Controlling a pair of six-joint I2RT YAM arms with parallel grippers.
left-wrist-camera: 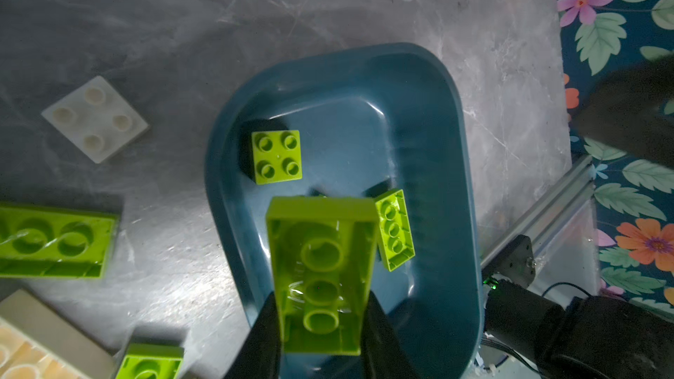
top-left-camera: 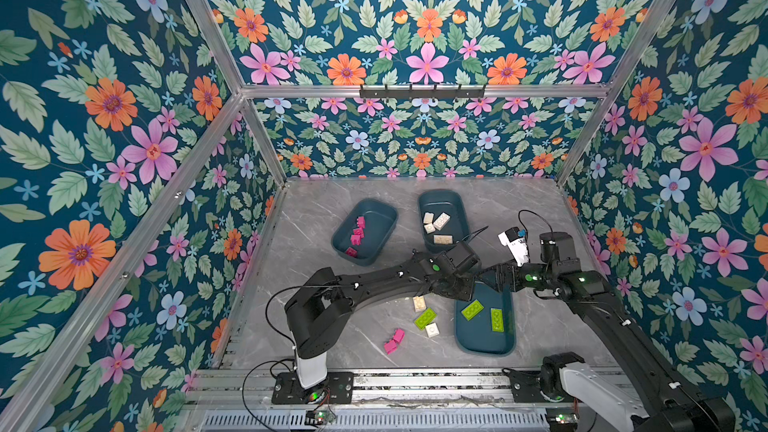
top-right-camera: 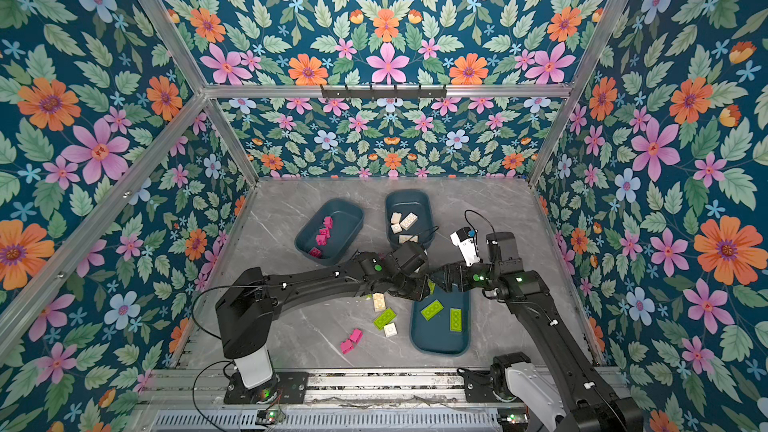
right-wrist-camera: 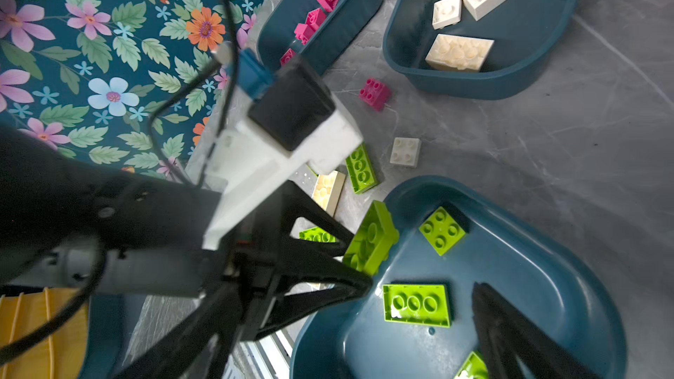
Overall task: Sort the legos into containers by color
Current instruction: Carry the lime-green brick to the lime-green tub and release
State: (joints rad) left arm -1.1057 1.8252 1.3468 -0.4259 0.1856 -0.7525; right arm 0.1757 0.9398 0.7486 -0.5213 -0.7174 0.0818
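Three dark teal containers stand on the grey marble table [top-left-camera: 316, 209], and the lime tub [top-left-camera: 484, 349], the one nearest the arm bases, is the landmark for the rest. The left gripper [left-wrist-camera: 321, 300] is clamped on an oblong lime brick [left-wrist-camera: 322, 249], its hollow underside facing the wrist camera, hanging over the lime tub's far left corner. Inside the lime tub lie a square lime brick [right-wrist-camera: 442, 229] with its studs up, an oblong lime one [right-wrist-camera: 417, 304] turned underside up, and a third lime piece [right-wrist-camera: 474, 366] partly hidden. The right gripper [top-left-camera: 494, 275] hovers over the lime tub's far end with its jaws spread wide and nothing between them. On the table just left of the lime tub are a cream oblong brick [top-left-camera: 419, 303], a lime oblong brick [top-left-camera: 426, 318] and a cream square brick [top-left-camera: 432, 330], and farther left two pink bricks [top-left-camera: 394, 340] touch. Beyond the lime tub the cream tub [top-left-camera: 440, 196] holds cream bricks [top-left-camera: 441, 221]. Beyond and to the left, the pink tub [top-left-camera: 386, 214] holds pink bricks [top-left-camera: 357, 234]. One loose pink brick [right-wrist-camera: 375, 93] lies on the table between the lime tub and the pink tub.
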